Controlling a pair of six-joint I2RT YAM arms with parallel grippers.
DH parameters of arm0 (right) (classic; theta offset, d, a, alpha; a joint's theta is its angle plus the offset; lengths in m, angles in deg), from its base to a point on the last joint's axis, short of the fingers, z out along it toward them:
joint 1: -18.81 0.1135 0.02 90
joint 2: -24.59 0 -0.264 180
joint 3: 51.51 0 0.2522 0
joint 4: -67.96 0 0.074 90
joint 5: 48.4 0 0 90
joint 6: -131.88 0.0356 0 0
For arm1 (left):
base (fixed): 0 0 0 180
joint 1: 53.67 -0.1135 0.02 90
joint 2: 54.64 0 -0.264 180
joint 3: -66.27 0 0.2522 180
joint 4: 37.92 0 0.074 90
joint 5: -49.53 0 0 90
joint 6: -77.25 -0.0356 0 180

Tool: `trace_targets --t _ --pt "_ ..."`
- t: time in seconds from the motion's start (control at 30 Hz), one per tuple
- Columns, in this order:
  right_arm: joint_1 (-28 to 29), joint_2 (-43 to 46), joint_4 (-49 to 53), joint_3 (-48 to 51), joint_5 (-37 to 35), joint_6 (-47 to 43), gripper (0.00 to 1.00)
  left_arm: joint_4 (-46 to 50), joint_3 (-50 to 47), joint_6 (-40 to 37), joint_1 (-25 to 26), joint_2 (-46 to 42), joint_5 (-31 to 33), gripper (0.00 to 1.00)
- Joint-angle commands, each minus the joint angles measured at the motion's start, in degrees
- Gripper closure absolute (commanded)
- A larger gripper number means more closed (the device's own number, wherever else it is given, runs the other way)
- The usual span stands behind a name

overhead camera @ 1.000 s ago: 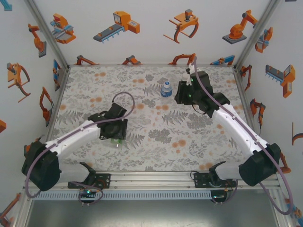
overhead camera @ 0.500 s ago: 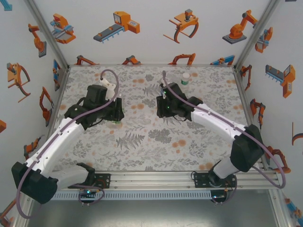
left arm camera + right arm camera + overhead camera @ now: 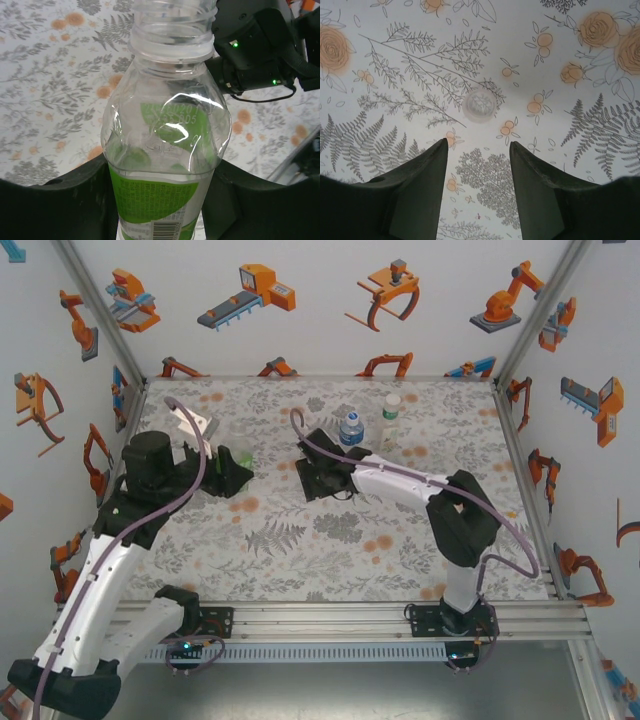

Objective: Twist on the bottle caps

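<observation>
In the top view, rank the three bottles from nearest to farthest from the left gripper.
1. The green-labelled clear plastic bottle: clamped in the left gripper itself.
2. The blue-labelled clear plastic bottle: to the right, towards the table's far middle.
3. The slim green-and-white-labelled bottle: farther right again.

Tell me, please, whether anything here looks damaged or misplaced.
The green-labelled bottle in the left tool has no cap and its clear shoulder looks dented; a cap lies loose on the cloth before the right tool.
</observation>
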Motion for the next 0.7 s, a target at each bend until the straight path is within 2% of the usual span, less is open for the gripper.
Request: trace_targets --t 0.0,0.1,0.4,0.67 --pt "0.5 -2.8 -0.4 -3.1 -2.6 1.8 0.49 -0.8 -2.8 -7.4 -0.3 -2.2 4.3 1.0" --pt "1.0 -5.5 0.9 -5.6 -3.9 1.6 0.47 -4.1 -6.9 -7.3 -0.3 -4.6 8.8 1.0" --pt "1.3 -11.8 3.8 -10.8 -3.6 3.1 0.47 -1.9 -6.1 -9.0 -0.3 -4.7 7.9 1.0" --pt "1.6 -13.0 6.2 -11.2 -4.2 3.8 0.5 -1.8 -6.5 -8.7 -0.3 -5.4 7.5 1.0"
